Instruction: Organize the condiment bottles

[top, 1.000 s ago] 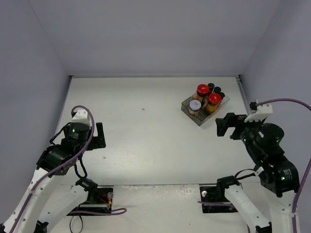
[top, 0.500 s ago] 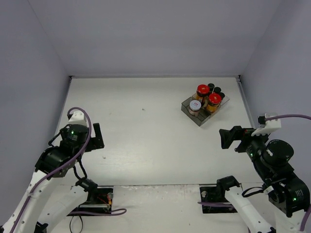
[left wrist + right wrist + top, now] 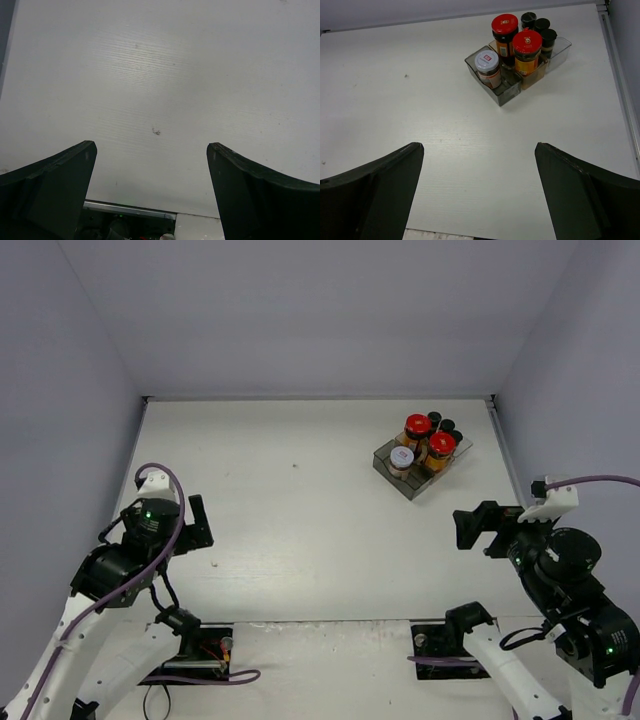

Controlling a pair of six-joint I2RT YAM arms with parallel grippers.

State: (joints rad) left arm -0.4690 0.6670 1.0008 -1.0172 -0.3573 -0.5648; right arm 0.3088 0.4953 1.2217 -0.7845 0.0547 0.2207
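All the condiment bottles stand inside the clear smoky tray [image 3: 415, 485] at the back right. Two red-lidded jars [image 3: 418, 424] [image 3: 441, 443], a white-lidded jar [image 3: 402, 457] and three black-capped bottles [image 3: 447, 426] are packed together. The right wrist view shows them too: red-lidded jars [image 3: 504, 25] [image 3: 526, 42], white-lidded jar [image 3: 487, 62], black-capped bottles [image 3: 541, 24], tray [image 3: 507, 92]. My right gripper [image 3: 468, 527] [image 3: 479, 146] is open and empty, well short of the tray. My left gripper [image 3: 198, 520] [image 3: 151, 145] is open and empty over bare table at the left.
White walls enclose the table on three sides. A small dark speck [image 3: 294, 465] lies mid-table and a scuff mark [image 3: 156, 131] under the left gripper. The arm base plates [image 3: 195, 650] [image 3: 440, 645] sit at the near edge.
My right gripper has pulled back from the tray toward the near right. My left gripper has barely moved. The bottles have not moved.
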